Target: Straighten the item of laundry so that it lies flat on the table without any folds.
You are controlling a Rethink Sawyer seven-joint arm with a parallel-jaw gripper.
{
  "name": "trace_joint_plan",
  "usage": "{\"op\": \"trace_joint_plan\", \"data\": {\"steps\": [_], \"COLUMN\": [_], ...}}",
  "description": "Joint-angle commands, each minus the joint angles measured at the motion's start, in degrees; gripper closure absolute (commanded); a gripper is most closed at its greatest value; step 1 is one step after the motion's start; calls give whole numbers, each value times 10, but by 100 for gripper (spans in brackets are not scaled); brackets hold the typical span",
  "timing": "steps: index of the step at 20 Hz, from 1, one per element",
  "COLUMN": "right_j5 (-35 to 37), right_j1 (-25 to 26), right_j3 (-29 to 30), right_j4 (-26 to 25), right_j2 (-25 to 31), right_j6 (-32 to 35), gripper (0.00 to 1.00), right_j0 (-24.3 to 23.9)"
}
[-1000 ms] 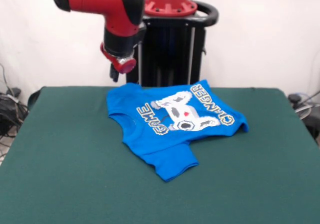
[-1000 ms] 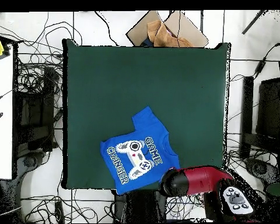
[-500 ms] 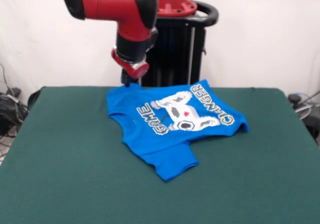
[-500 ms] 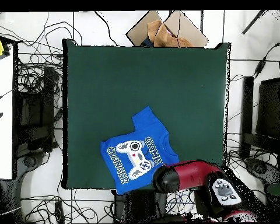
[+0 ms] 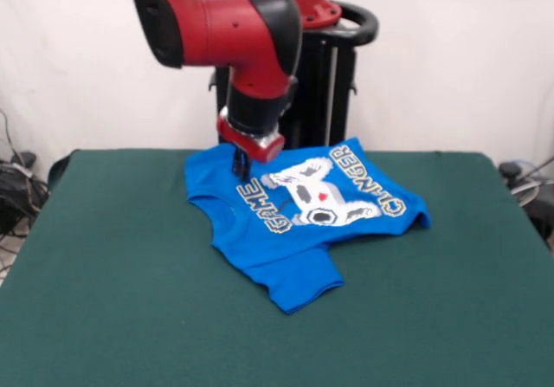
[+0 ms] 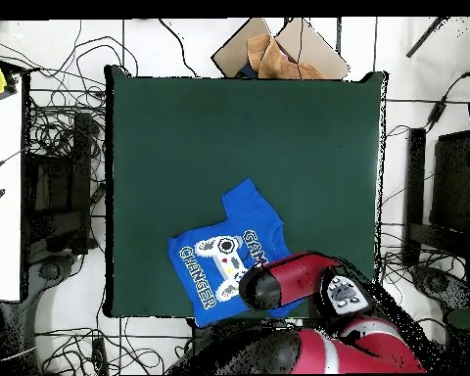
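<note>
Setting: robotics laboratory test cell. Evidence: red and black robot arm (image 5: 225,32) on a black pedestal (image 5: 299,84) behind a green felt-topped table (image 5: 104,257), against a plain white backdrop (image 5: 450,58). Loose cables (image 6: 58,147) sprawl over the white floor around the table, with cardboard (image 6: 273,49) beside it.

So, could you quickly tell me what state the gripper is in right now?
Gripper: low over the blue T-shirt near its collar; whether it is open or shut cannot be told, and no cloth looks lifted.
</note>
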Motion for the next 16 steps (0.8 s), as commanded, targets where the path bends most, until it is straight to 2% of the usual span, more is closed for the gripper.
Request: {"op": "trace_joint_plan", "data": {"steps": [1, 5, 9, 16], "right_j5": [-52, -37, -32, -38], "right_j1": [63, 50, 33, 53], "right_j3": [-146, -146, -131, -149], "right_j4": [-32, -10, 8, 14], "right_j2": [-48, -31, -17, 4], "right_j6": [55, 12, 6, 0], "gripper": [100, 100, 100, 100], "right_j0": [60, 40, 35, 26]}}
